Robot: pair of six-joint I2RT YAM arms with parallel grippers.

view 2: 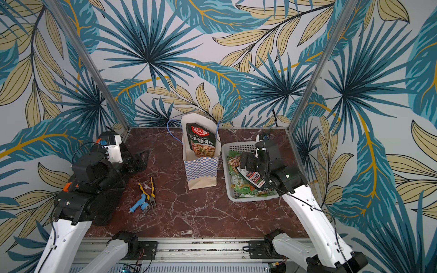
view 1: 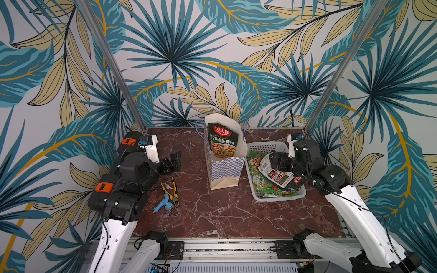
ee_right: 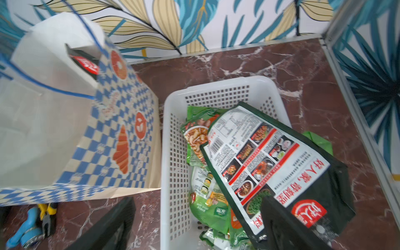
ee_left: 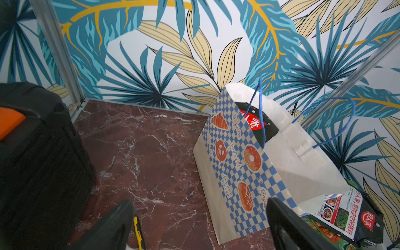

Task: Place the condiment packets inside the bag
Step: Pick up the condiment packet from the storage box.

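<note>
The checkered paper bag (view 1: 225,170) (view 2: 201,172) stands upright mid-table with one dark condiment packet (view 1: 222,141) (view 2: 201,141) upright inside it, its top showing in the left wrist view (ee_left: 253,123). A second dark packet (view 1: 276,176) (ee_right: 270,164) lies back side up on several green packets (view 1: 267,189) (ee_right: 208,207) in the white basket (view 1: 279,199) (ee_right: 173,151). My right gripper (view 1: 277,160) (ee_right: 198,201) hangs open over the basket, one finger above the dark packet, holding nothing. My left gripper (view 1: 173,159) (ee_left: 200,203) is open left of the bag, empty.
Yellow-handled pliers (view 1: 174,191) and a blue tool (view 1: 163,204) lie on the marble table (view 1: 224,219) front left of the bag. A black case with orange latches (view 1: 123,179) (ee_left: 39,162) sits under the left arm. Metal posts rise at both back corners.
</note>
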